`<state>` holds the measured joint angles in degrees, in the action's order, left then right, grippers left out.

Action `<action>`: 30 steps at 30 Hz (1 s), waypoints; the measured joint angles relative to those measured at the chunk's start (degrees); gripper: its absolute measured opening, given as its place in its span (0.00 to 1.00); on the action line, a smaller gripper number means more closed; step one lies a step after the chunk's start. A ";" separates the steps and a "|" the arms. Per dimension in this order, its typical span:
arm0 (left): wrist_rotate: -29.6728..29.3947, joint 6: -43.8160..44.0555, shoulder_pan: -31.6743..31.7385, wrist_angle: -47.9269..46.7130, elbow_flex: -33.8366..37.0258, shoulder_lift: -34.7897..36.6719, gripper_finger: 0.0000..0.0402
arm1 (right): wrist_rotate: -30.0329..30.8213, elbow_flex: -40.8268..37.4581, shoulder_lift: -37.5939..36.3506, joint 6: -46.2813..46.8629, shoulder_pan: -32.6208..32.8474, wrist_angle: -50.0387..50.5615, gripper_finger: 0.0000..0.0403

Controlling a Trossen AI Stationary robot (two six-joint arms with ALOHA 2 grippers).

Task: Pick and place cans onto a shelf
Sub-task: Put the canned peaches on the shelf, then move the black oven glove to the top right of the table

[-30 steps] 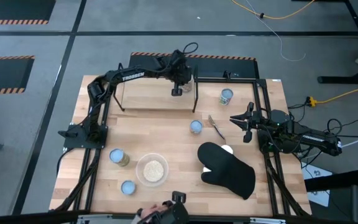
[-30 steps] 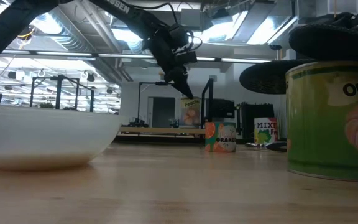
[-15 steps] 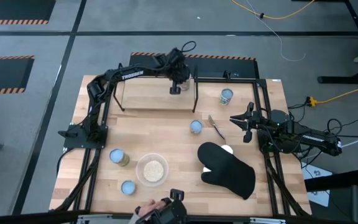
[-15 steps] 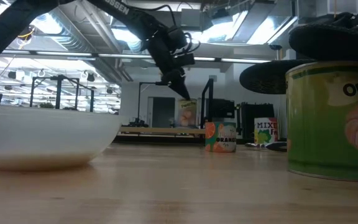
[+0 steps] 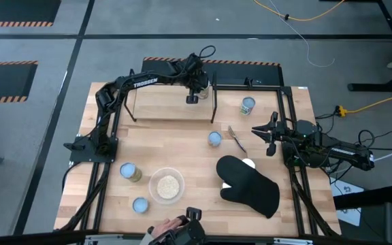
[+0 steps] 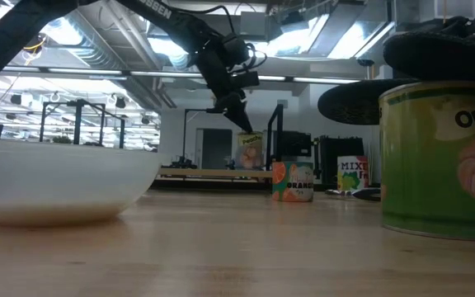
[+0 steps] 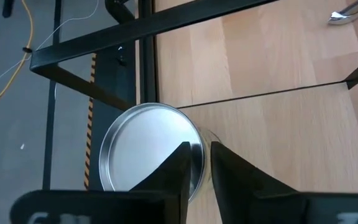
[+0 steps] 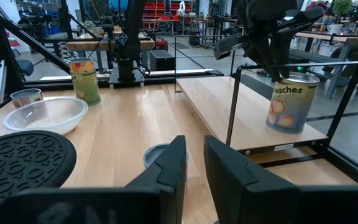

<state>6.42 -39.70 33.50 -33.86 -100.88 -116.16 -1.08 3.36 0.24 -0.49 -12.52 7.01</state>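
Currently the left gripper point(image 5: 193, 91) hangs just above a peaches can point(image 8: 289, 102) standing upright on the shelf point(image 5: 169, 109), jaws slightly parted, clear of it; right gripper point(image 5: 267, 134) idle, jaws near-closed, empty

The shelf point(image 5: 172, 107) lay bare left of its one can point(image 5: 192, 99); black posts point(image 5: 215, 105) hemmed its right end, seemingly.

Table point(image 5: 182, 136): light wood, smooth. Shelf point(image 8: 229, 106): pale wood board, matt black metal posts. Can point(image 7: 151, 152) on the shelf: brushed metal lid, glossy paper label.
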 joint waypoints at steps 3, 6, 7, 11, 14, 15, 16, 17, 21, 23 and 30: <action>-0.01 0.12 -0.29 -0.02 -0.16 0.00 0.15 | 0.00 0.00 -0.01 0.00 0.00 -0.01 0.16; 0.00 0.35 -0.63 -0.02 -1.14 0.00 0.15 | 0.00 0.00 -0.01 0.00 0.00 0.00 0.16; 0.00 0.35 -0.77 0.12 -1.49 0.07 0.15 | 0.00 0.00 0.01 0.00 0.01 -0.01 0.16; 0.00 0.37 -1.53 -0.35 -3.07 0.07 0.14 | 0.00 0.00 -0.01 0.00 0.01 -0.01 0.16; 0.00 0.42 -2.11 -2.67 -5.56 0.07 0.14 | 0.00 0.00 -0.01 0.00 0.00 -0.01 0.16; 0.02 0.42 -2.34 -3.97 -6.58 0.07 0.14 | 0.00 0.00 0.01 0.00 0.00 -0.01 0.16; 0.02 0.44 -2.51 -5.81 -7.71 0.07 0.14 | 0.00 0.00 0.01 0.02 -0.01 -0.06 0.16; 0.00 0.45 -2.70 -7.86 -8.92 0.07 0.14 | 0.02 0.00 0.00 0.18 0.00 -0.17 0.16; 0.03 0.89 -3.75 -16.09 -14.27 0.07 0.14 | 0.02 0.00 -0.01 2.72 -0.01 -0.80 0.19; 0.05 2.31 -4.36 -20.32 -17.19 0.07 0.13 | 0.00 0.00 -0.01 4.64 0.01 -1.36 0.23; 0.35 4.27 -7.30 -34.59 -26.42 0.07 0.13 | -0.17 1.26 0.03 10.25 -0.01 -3.17 0.44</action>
<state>6.76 -35.43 26.20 -68.44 -127.30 -116.09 -1.25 4.62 0.27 9.76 -12.53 3.84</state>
